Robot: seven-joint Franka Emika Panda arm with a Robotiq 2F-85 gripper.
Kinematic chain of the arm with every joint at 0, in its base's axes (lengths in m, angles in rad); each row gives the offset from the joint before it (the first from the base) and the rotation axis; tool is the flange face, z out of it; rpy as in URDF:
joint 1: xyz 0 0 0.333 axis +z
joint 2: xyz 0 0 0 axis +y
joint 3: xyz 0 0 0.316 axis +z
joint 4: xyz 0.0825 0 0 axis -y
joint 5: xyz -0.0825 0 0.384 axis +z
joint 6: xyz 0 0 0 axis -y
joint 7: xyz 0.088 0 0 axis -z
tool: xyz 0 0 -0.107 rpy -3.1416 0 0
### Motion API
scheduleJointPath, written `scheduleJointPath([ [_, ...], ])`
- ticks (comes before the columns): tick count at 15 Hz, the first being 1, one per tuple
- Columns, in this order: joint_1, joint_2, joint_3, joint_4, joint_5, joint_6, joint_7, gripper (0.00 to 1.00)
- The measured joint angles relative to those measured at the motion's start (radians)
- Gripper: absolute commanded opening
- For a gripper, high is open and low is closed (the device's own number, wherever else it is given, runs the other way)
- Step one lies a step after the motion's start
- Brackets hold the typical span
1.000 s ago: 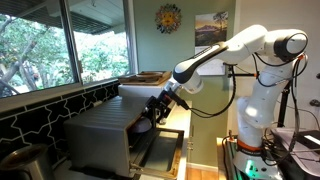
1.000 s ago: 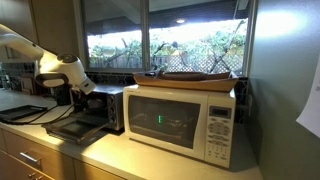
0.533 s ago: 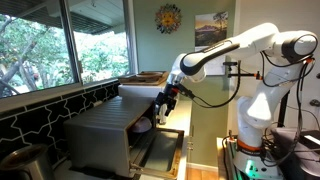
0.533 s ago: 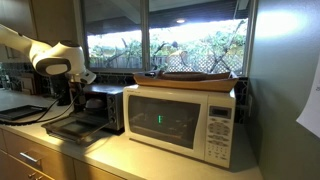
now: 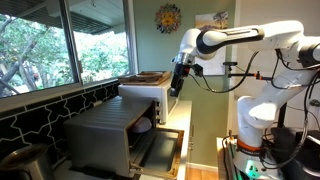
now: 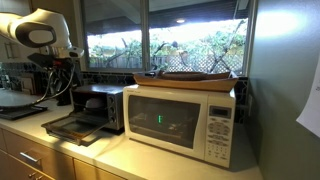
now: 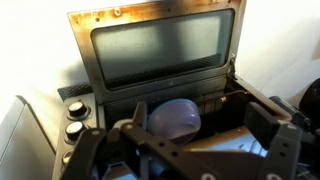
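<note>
Wrist view: pale lavender bowl (image 7: 175,118), rounded; inside open toaster oven (image 7: 160,48).

A white microwave (image 6: 180,122) stands on the kitchen counter (image 6: 130,158) with a green reflection in its door glass. We see a shallow wooden tray (image 6: 190,78) resting on its top (what it carries is too dark to make out). Behind it a wide window (image 6: 165,35) looks onto sunlit trees. In an exterior view, a sun-shaped ornament (image 5: 168,18) and a landscape picture (image 5: 211,28) hang on the pale green wall, and a dark tiled backsplash (image 5: 40,112) runs beneath the glass. Wooden drawers (image 6: 40,162) sit below the counter.
</note>
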Motion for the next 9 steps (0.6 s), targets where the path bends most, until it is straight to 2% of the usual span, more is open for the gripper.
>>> scheduleJointPath([
  [4, 0.004, -0.078, 0.002, 0.063, -0.077, -0.069, -0.052, 1.00],
  [9, 0.008, -0.139, 0.005, 0.105, -0.126, -0.077, -0.079, 1.00],
])
